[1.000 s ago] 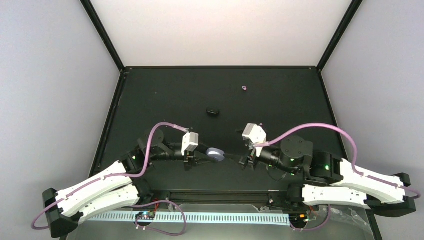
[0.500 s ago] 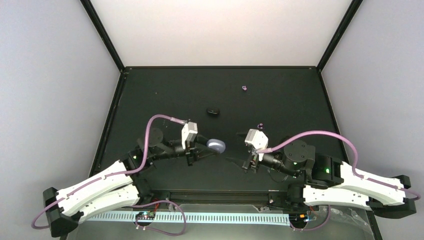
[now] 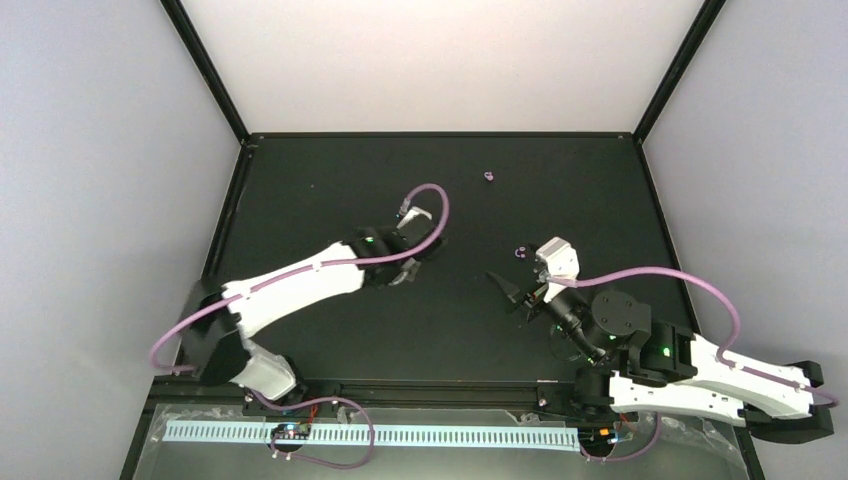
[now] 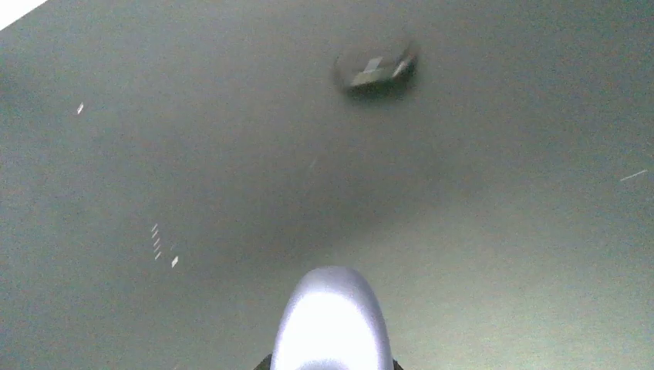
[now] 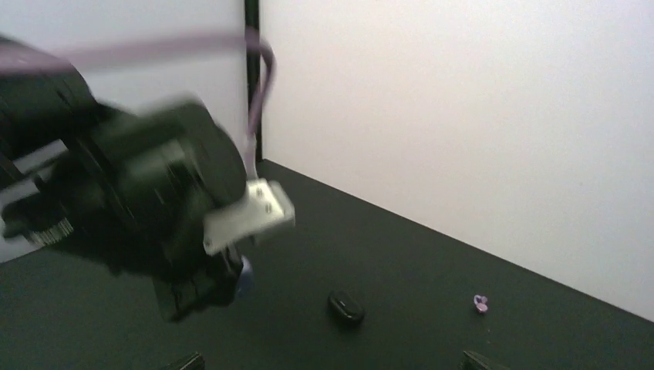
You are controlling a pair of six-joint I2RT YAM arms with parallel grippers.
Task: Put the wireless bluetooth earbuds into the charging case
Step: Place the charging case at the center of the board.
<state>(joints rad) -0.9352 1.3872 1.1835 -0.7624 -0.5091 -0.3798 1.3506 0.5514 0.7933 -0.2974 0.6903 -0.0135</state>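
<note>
Top view: my left gripper (image 3: 425, 243) hangs over the middle of the table (image 3: 300, 180). Its fingers and load are hidden under the wrist and the looped purple cable (image 3: 441, 205). My right gripper (image 3: 508, 293) sits closer to my base, jaws spread, nothing between them. The near earbud (image 3: 519, 251) lies on the table just beyond the right gripper, not touching it. The far earbud (image 3: 488, 176) lies well beyond both grippers, toward the back edge. Left wrist view: the charging case (image 4: 330, 324), pale lavender, fills bottom centre, clamped between my left fingers, whose dark tips barely show on either side. Ahead and slightly right of it, a small dark oval object (image 4: 375, 73) lies on the table, blurred. Right wrist view: my right fingertips (image 5: 185, 361) show low in the picture, wide apart, empty. Ahead to the left is the left gripper, blurred, with a sliver of lavender at its underside. The dark oval object lies straight ahead on the table. The far earbud lies ahead to the right, near the back wall (image 5: 463, 116).
</note>
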